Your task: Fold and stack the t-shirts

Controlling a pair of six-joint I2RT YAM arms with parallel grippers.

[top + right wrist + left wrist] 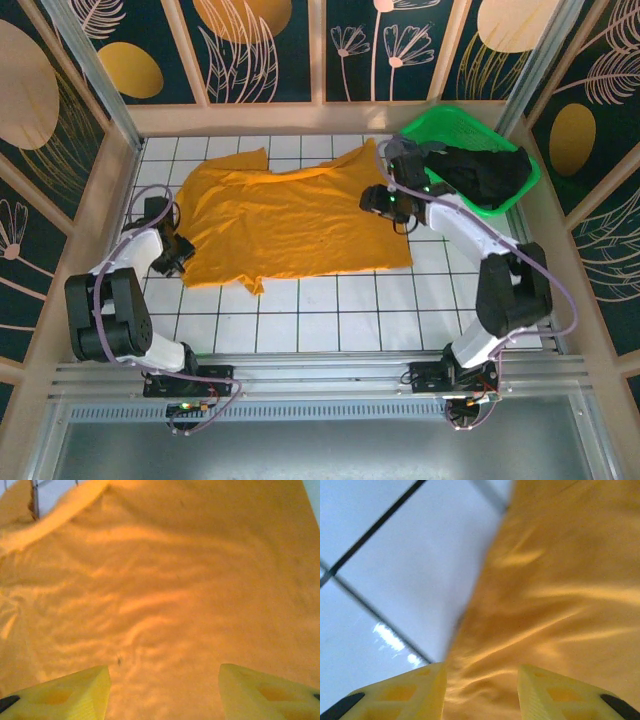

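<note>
The table (330, 300) was a grid of white tiles with dark joints, glossy enough to throw back a patch of light just left of the left fingers (410, 692). Pale wooden frames boxed it in, holding dark wall panels (270, 45) painted with gold leaves and discs, and an aluminium rail (320, 375) ran along its near edge. The mustard-orange t-shirt (290, 220) lay spread flat and lightly wrinkled between the two sets of fingers. The left fingers stood moderately apart over the shirt's edge, with cloth under and ahead of them to the right and bare tile ahead to the left. Whether they touched the cloth I could not tell. The right fingers (265, 692) were spread wide and held nothing, with rippled orange cloth ahead of them from side to side. Behind the right fingers, in the table's far right corner, a green basket (430, 125) held a heaped black t-shirt (490, 172).
</note>
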